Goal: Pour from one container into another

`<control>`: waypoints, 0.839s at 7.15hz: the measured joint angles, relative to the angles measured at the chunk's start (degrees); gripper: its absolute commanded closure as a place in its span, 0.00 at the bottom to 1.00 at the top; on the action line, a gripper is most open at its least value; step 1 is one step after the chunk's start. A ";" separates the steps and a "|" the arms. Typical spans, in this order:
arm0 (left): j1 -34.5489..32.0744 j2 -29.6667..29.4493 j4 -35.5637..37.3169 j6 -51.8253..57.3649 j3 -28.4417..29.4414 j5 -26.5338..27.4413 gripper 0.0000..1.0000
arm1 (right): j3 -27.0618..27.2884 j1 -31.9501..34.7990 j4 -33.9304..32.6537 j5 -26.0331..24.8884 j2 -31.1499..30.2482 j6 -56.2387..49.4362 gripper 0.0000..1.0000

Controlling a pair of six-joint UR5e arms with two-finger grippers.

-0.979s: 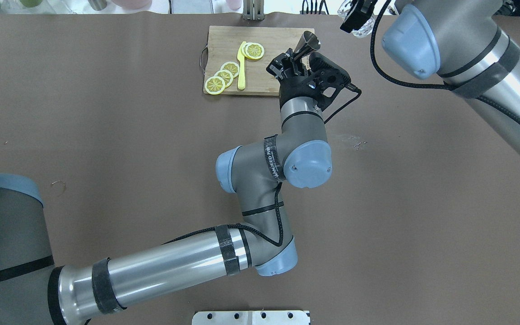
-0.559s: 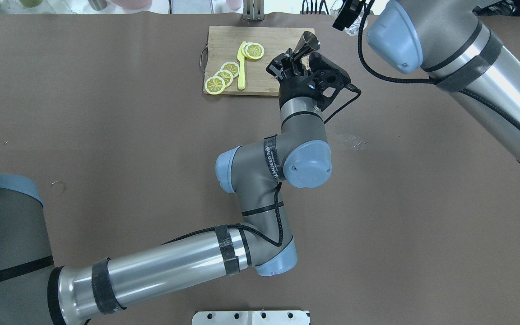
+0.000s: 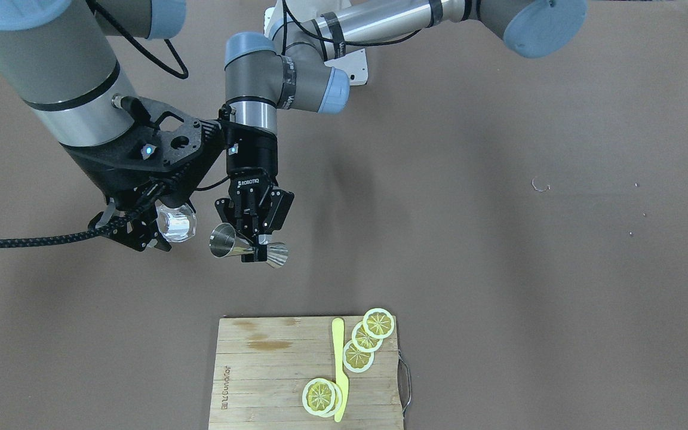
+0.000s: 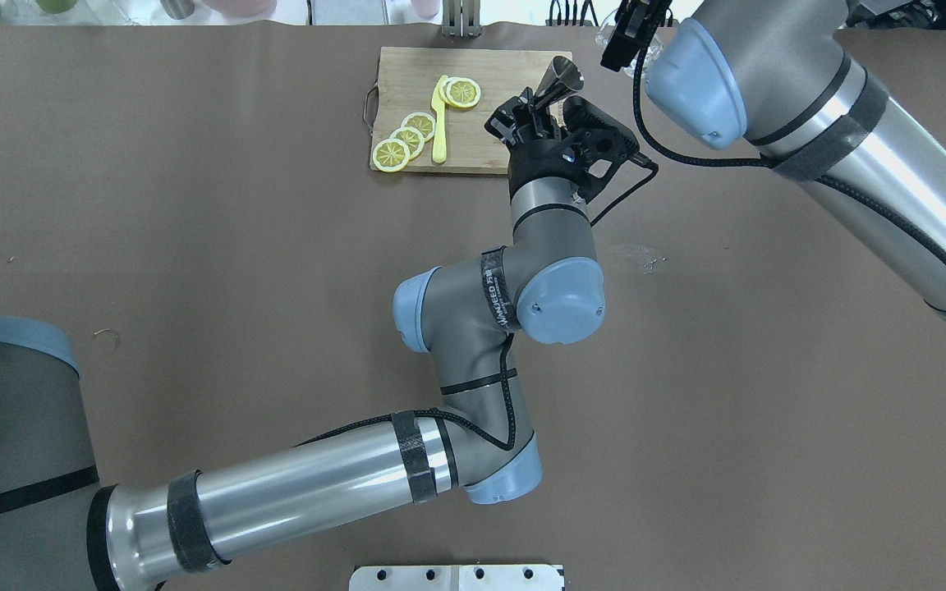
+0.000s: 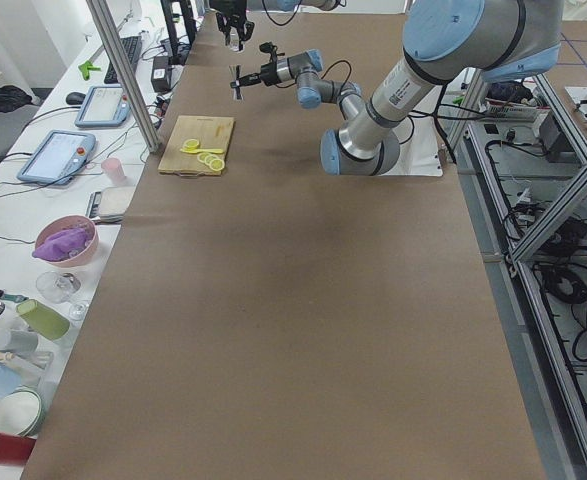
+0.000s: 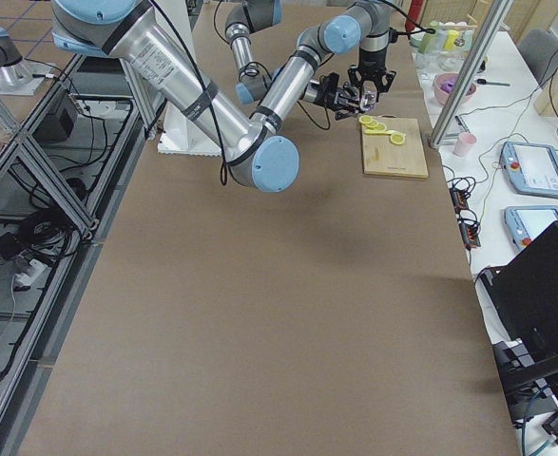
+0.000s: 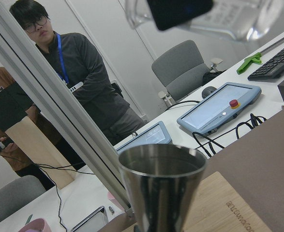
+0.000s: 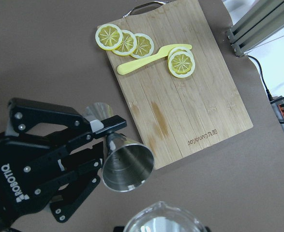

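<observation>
Both cups are held up over the brown bench, near the wooden cutting board with lemon slices, probably so spills are kept off it. The small clear glass tumbler is pinched in the right gripper. Just beside it, not touching, the silver-grey hourglass metal jigger is clamped at its waist by the left gripper. It is tipped mouth-first toward the tumbler, so a pour looks to be getting lined up.

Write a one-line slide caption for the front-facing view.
Left gripper holds a tilted metal jigger beside the glass in the right gripper, near a cutting board with lemon slices.
</observation>
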 measured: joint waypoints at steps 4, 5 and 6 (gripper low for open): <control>0.09 0.22 -0.04 -0.01 -0.15 0.14 1.00 | 0.23 -0.96 -0.42 -1.07 0.46 -4.07 1.00; 0.10 0.39 -0.04 -0.01 -0.21 0.17 1.00 | 0.22 -1.29 -0.42 -1.08 0.50 -4.55 1.00; 0.10 0.49 -0.07 -0.01 -0.27 0.20 1.00 | 0.12 -1.49 -0.42 -1.09 0.57 -5.10 1.00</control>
